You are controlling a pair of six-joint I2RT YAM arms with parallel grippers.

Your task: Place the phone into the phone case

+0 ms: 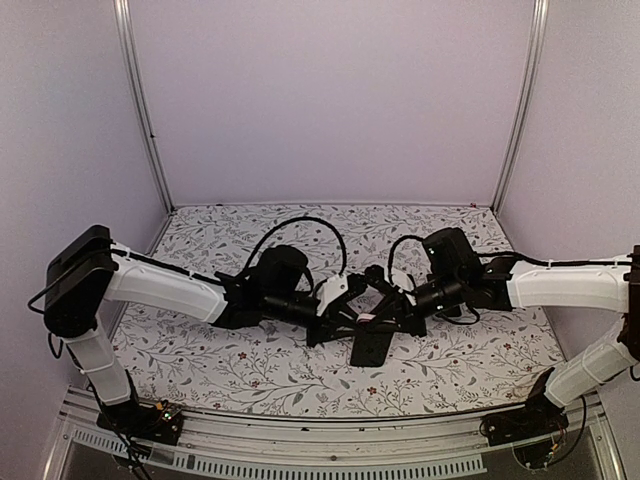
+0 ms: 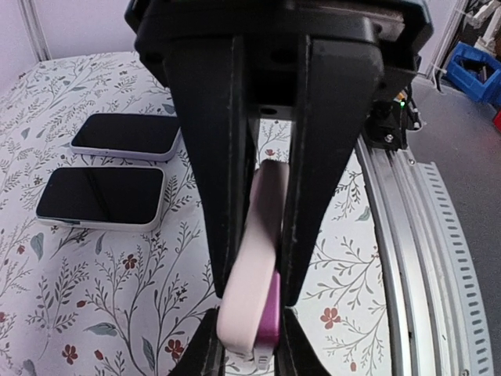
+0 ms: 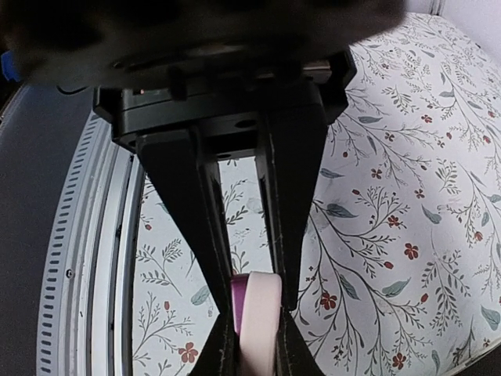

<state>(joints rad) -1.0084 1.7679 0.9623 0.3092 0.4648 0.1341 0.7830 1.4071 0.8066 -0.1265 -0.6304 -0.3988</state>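
Both my arms meet low over the middle of the flowered bench (image 1: 250, 370), wrists turned inward toward each other. My left gripper (image 2: 249, 345) has its jaws clenched on the pale pink phone case (image 2: 262, 235), which stands on edge between the fingers, held off the bench. My right gripper (image 3: 250, 345) grips the same phone case from the opposite side, jaws pressed tight against its flat faces. A magenta strip, the phone (image 2: 270, 313) as far as I can tell, lies flush against one face of the case; I cannot tell how far it is seated. Off to one side in my left wrist view, two other phones (image 2: 102, 196) with dark screens lie flat on the bench, side by side and close together. The slotted metal rail (image 2: 423, 235) runs along the bench's near edge.
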